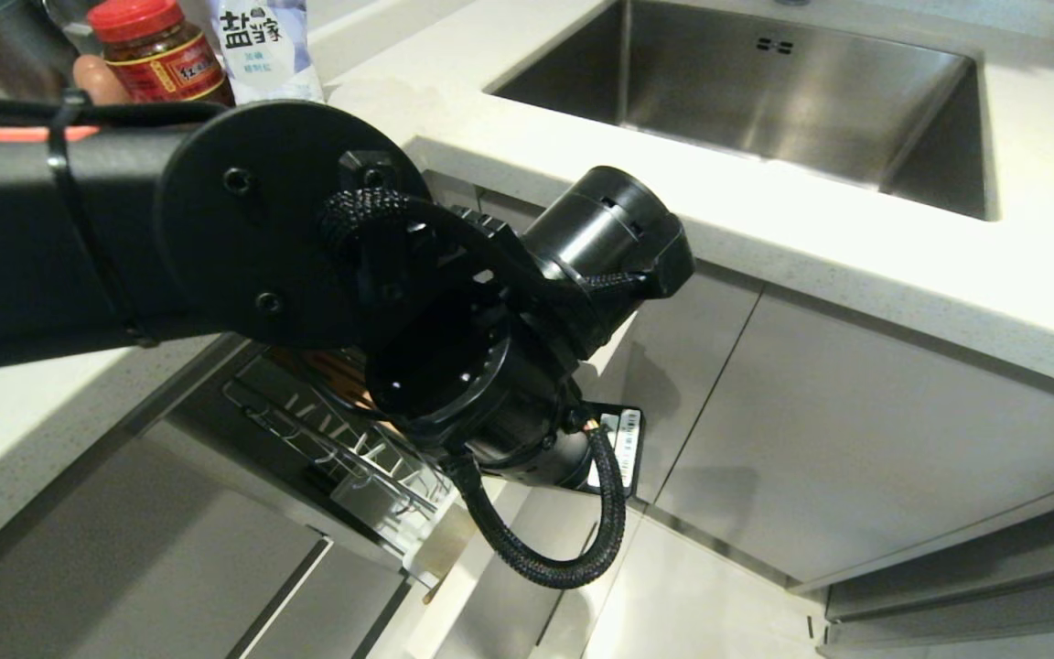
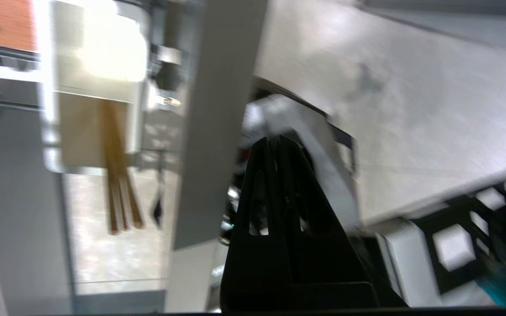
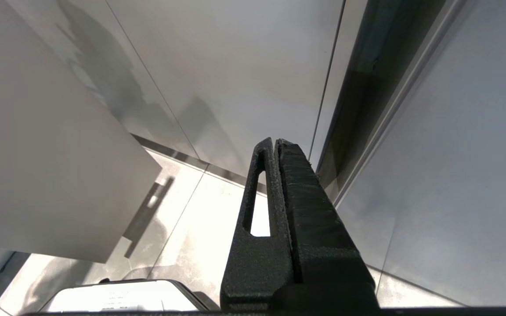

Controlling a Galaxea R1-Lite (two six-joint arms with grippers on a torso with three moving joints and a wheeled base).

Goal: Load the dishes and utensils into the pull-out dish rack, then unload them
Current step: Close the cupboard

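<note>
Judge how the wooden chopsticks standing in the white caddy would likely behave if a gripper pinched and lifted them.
The chopsticks look thin, straight and wooden, so probably stiff and light. There are at least three separate sticks side by side, so a pinch may catch one only or let them scissor apart. They stand in the white caddy, so lifting along their length seems safest.

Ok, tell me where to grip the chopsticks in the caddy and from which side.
Grip the chopsticks on the bare stretch that sticks out of the white caddy, coming from its open end. They lie as one slim bundle that fans apart at the free ends, so probably close across it and draw along their length.
</note>
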